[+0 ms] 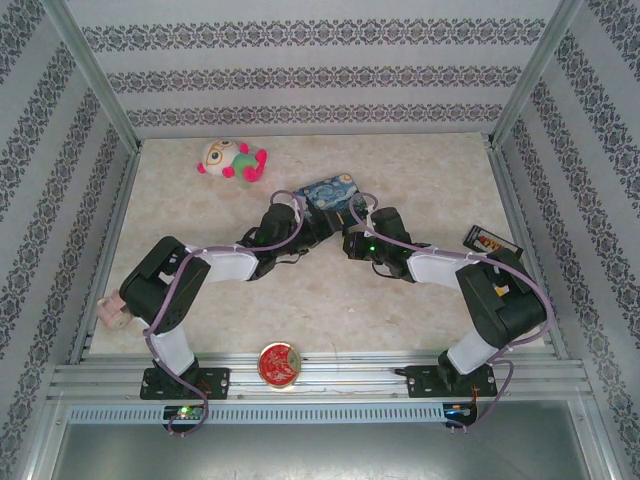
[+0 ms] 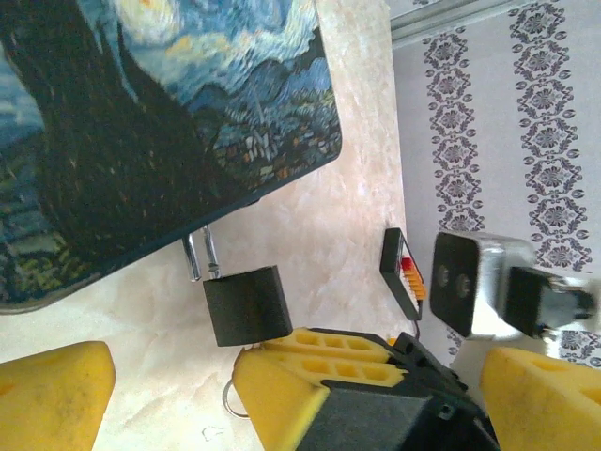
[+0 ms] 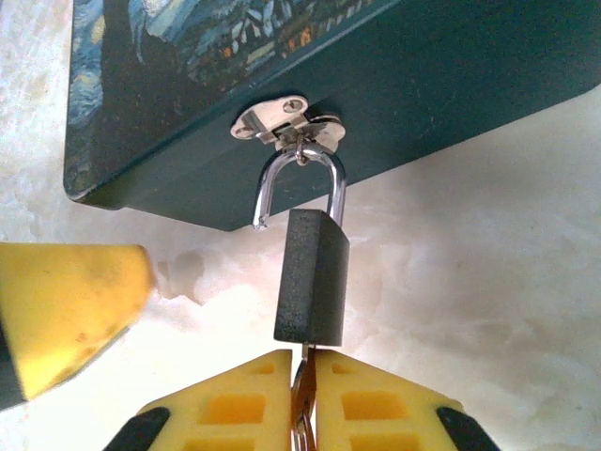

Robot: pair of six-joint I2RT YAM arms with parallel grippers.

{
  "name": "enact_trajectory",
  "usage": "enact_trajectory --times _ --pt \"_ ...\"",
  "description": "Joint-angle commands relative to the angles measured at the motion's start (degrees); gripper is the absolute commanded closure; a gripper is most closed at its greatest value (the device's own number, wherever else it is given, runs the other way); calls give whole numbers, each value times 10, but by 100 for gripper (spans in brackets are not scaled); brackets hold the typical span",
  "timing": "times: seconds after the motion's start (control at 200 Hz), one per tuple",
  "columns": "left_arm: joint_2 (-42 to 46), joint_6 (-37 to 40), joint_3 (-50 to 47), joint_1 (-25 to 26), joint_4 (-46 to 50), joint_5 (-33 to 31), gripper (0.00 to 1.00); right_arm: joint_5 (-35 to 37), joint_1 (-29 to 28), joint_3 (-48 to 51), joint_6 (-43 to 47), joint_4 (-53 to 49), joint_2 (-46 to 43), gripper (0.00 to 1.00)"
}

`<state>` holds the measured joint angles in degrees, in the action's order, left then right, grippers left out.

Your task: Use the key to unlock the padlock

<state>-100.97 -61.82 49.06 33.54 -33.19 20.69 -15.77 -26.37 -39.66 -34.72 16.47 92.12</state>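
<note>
Right hand (image 3: 302, 376) is pinched shut on the key (image 3: 302, 393), whose thin silvery blade shows as a sliver between the yellow pads (image 3: 235, 413) and runs up into the underside of the padlock (image 3: 313, 277). From above, both arms reach forward and inward with their elbows out to the sides, meeting at the near edge of the blue painted tin (image 1: 333, 195) in the middle of the marbled surface (image 1: 330, 310). Left hand (image 2: 296, 366) is spread wide and holds nothing, with the other hand and the lock lying between its two yellow fingers (image 2: 52, 399). The padlock is a small dark grey block clear of the surface just beside the tin's near wall, hung by its silvery shackle (image 3: 299, 183) from the metal hasp (image 3: 280, 117) on that wall. One shackle leg enters the body; the other ends free above it. In the left wrist view the key's ring head pokes out beneath the pinching fingers.
</note>
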Motion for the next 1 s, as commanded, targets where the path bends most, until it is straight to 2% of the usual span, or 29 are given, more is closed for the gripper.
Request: enact_trajectory --times 0.0,0.31,0.45,0.565,0.8,0.894,0.994 --pt "24 44 -10 -14 31 -13 1 -1 0 8 -6 21 9 85" --pt "18 48 -23 -51 -9 23 1 6 -3 22 -16 22 7 76" --pt "35 82 -14 -69 27 22 1 17 -3 33 -24 10 -17 72" --pt "66 137 2 -73 108 -22 1 34 -3 34 -31 -19 -45 69" --pt "109 262 67 -74 308 -151 1 68 -4 12 -64 -81 -62 64" --pt "105 286 101 -74 371 -204 1 79 -8 -6 -73 -108 -52 60" --pt "95 306 127 -74 407 -227 1 96 -14 -28 -75 -136 -38 55"
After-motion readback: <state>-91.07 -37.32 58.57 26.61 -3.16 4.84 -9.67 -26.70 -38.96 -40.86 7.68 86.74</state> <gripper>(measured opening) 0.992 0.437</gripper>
